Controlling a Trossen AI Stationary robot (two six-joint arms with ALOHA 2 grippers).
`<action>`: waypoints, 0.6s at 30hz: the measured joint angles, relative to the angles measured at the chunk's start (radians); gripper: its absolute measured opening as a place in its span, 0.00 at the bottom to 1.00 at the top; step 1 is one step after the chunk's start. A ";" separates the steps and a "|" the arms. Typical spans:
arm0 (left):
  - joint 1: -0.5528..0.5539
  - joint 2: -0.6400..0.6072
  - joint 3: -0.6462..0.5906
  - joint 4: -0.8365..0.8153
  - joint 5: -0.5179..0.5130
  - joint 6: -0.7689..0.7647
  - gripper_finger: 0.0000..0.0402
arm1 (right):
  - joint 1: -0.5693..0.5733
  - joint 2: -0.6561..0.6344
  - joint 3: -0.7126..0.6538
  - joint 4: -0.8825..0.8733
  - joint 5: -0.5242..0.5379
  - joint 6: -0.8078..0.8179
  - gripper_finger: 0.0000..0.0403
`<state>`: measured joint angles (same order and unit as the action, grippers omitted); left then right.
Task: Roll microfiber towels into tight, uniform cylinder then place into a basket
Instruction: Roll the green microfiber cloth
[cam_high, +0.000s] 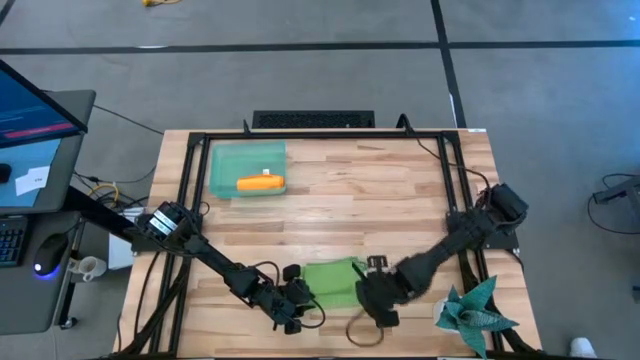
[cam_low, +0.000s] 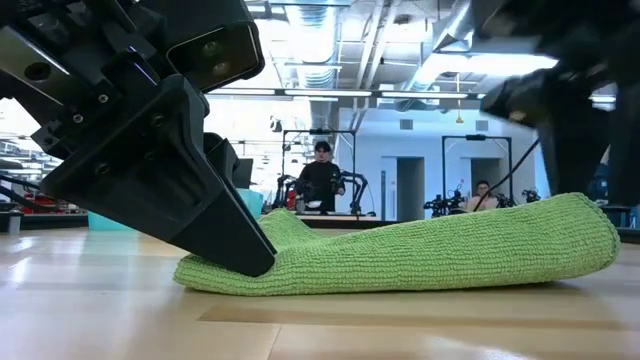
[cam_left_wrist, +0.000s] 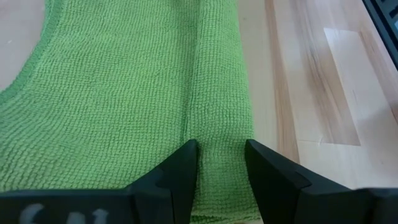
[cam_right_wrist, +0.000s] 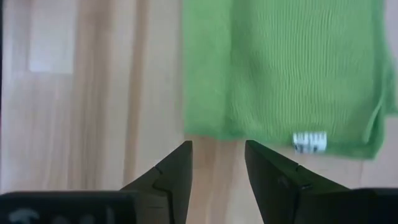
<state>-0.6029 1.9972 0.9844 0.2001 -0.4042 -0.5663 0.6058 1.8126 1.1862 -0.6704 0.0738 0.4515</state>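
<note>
The near centre of the surface (cam_high: 400, 190) was crowded by the green towel (cam_high: 335, 280), flanked by both arms. The crumpled teal towel blocked the near right corner; the middle was left open.

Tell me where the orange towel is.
In the high view, the rolled orange towel lies inside the teal basket at the table's far left, away from both arms.

microfiber towels: 3, one lime green (cam_high: 333, 281) at the table's (cam_high: 400, 190) near edge, one orange rolled (cam_high: 261, 183) in the basket, one crumpled teal at near right corner | basket: 1 (cam_high: 225, 165) toward the table's far left corner | robot arms: 2 | people beyond the table: 2 (cam_low: 321, 180)
</note>
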 joint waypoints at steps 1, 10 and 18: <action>0.000 0.000 0.000 0.000 0.000 0.000 0.33 | 0.023 0.000 0.000 0.015 0.048 0.000 0.42; 0.000 0.000 0.000 0.001 -0.002 -0.039 0.33 | 0.142 -0.003 0.002 -0.008 0.324 -0.076 0.42; 0.000 0.000 0.000 0.001 -0.003 -0.048 0.33 | 0.147 -0.160 -0.063 -0.113 0.430 -0.004 0.42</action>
<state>-0.6025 1.9972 0.9844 0.2016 -0.4072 -0.6147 0.7528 1.6526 1.1230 -0.7831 0.5036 0.4474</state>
